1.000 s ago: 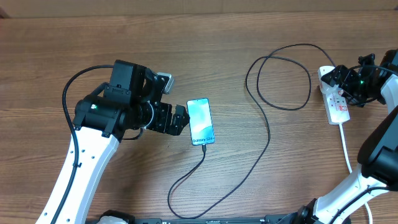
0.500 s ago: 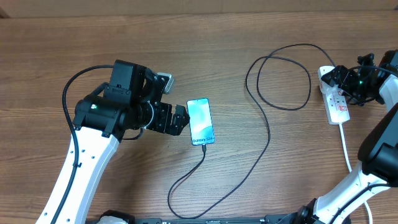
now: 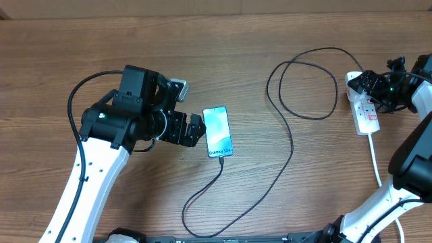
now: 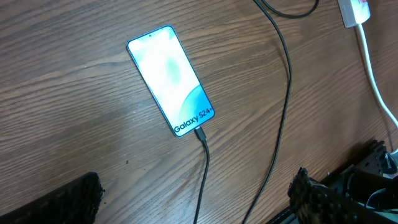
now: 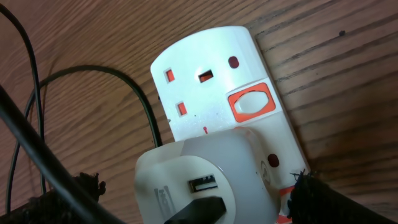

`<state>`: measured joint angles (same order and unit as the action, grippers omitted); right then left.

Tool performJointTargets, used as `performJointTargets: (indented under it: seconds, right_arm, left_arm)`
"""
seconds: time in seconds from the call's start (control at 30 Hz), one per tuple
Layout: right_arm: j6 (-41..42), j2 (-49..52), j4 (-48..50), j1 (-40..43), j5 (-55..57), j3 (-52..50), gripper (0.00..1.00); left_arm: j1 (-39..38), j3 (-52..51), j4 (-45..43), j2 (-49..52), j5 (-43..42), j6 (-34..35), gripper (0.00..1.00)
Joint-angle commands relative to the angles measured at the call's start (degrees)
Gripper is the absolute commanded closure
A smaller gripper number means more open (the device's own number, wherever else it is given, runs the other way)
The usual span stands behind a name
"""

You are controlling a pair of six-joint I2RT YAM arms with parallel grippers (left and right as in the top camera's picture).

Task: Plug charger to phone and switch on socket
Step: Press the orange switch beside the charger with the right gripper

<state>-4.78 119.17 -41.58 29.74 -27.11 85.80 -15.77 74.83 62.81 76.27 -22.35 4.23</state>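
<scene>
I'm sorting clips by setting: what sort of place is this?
Probably a robotics lab or test bench: a wooden table, two robot arms reaching over it, and a phone, charger cable and power strip laid out.

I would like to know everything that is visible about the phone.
The phone lies flat and screen-up on the wooden table, a slim rectangle with a lit light-blue screen and dark "Galaxy S24+" text at one end. The charger is plugged into that end. The open left pincer sits beside it, apart.
</scene>
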Motion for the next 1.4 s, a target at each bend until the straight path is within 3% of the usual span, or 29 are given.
performJointTargets:
  seconds: [0.0,1.37]
  right_arm:
    - [-0.2,1.5,-0.6,-0.5,-2.1,-0.2,0.0]
    - [0.2,4.7,-4.1,-0.5,-5.9,-0.2,0.0]
  left_arm:
    - [-0.4,0.9,0.0,-1.0,-1.0,-1.3,0.0]
    - [-0.4,0.9,0.0,-1.0,-1.0,-1.3,0.01]
